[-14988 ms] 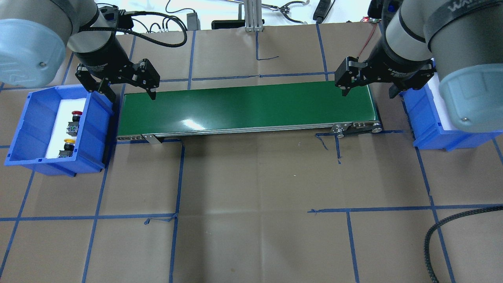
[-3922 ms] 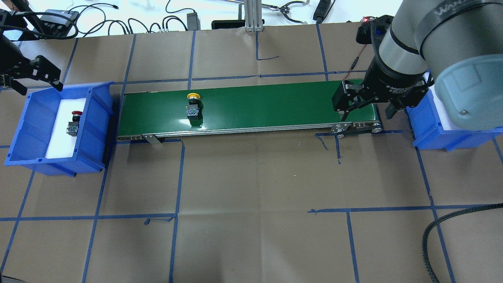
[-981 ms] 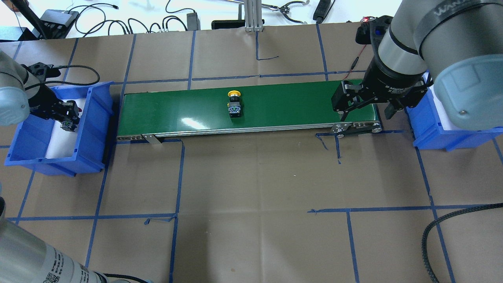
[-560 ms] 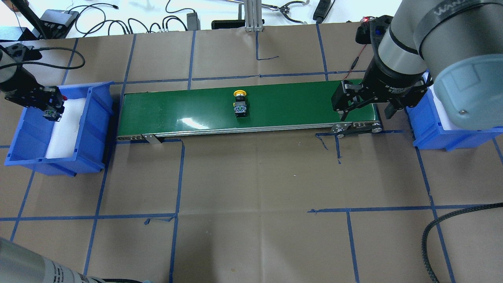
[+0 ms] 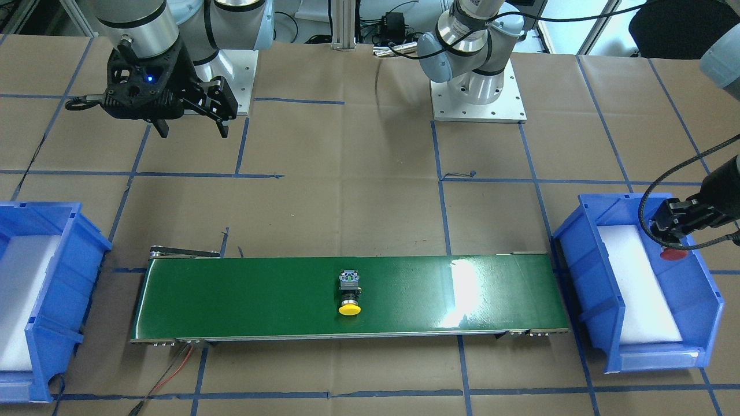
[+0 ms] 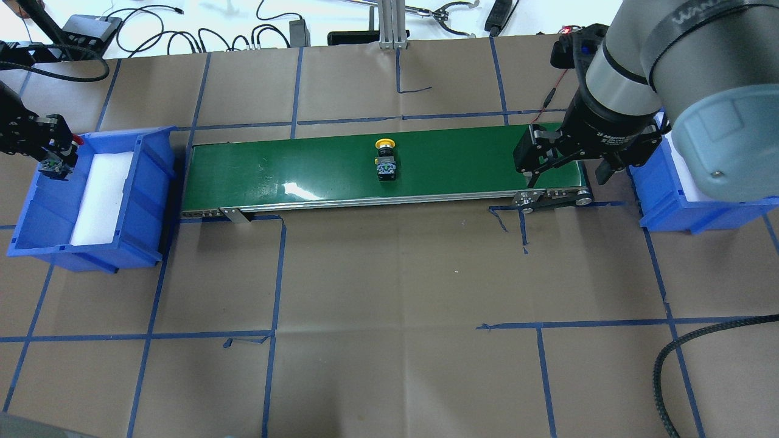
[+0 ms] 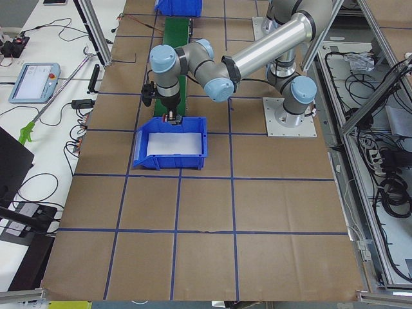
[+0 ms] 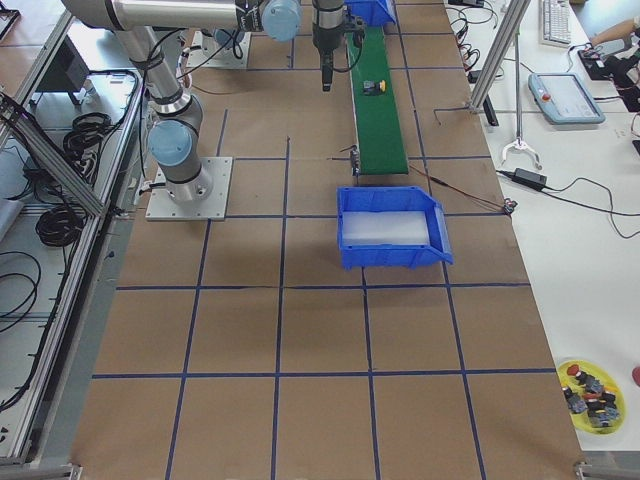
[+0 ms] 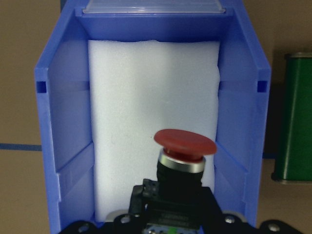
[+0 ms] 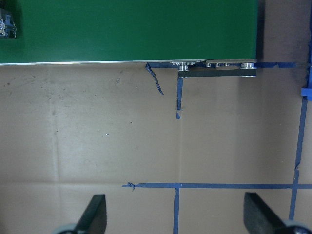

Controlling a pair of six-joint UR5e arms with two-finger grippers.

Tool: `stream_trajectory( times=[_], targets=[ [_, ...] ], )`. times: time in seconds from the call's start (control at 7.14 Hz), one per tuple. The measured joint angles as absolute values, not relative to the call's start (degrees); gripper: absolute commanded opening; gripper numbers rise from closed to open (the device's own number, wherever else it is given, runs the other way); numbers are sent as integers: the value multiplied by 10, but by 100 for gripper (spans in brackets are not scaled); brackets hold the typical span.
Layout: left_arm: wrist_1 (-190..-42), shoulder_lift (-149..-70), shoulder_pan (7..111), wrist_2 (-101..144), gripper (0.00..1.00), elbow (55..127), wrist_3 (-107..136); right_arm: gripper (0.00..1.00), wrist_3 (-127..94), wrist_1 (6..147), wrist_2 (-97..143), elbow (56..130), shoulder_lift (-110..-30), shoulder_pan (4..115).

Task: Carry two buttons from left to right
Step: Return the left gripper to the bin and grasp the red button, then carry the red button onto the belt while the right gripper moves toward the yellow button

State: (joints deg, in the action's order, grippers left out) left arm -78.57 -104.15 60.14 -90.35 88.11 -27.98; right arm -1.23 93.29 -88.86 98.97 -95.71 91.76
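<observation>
Red button (image 9: 185, 145) clamped w/ left gripper (image 5: 669, 230), upper left in overhead view.
Clear bin (image 6: 149, 182) wall, set gently on belt (image 6: 274, 164); right gripper (image 10: 175, 214) spread apart.

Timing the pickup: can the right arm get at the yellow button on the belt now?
Probably yes: the right gripper hangs open beside the belt, and nothing covers the yellow button.

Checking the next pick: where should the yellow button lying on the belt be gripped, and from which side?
Grip the yellow button by its blocky body, coming straight down, with the fingers closing along the length of the green belt. It lies on its side across the belt, so the body's flat sides face that way; the round cap would likely slip.
</observation>
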Motion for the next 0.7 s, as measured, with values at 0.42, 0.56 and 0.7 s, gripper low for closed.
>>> stream_trajectory(
  times=[0.42,0.56,0.7],
  targets=[
    [-788,-1038,693,-906,3,881,-146,100,-12,933,-889,990,-957,918],
    [-785,-1040,727,-906,3,883,-91,100,-12,933,-889,990,-956,918],
    [-781,-1046,756,-905,3,887,-43,100,-12,933,-889,990,-956,918]
  ],
)
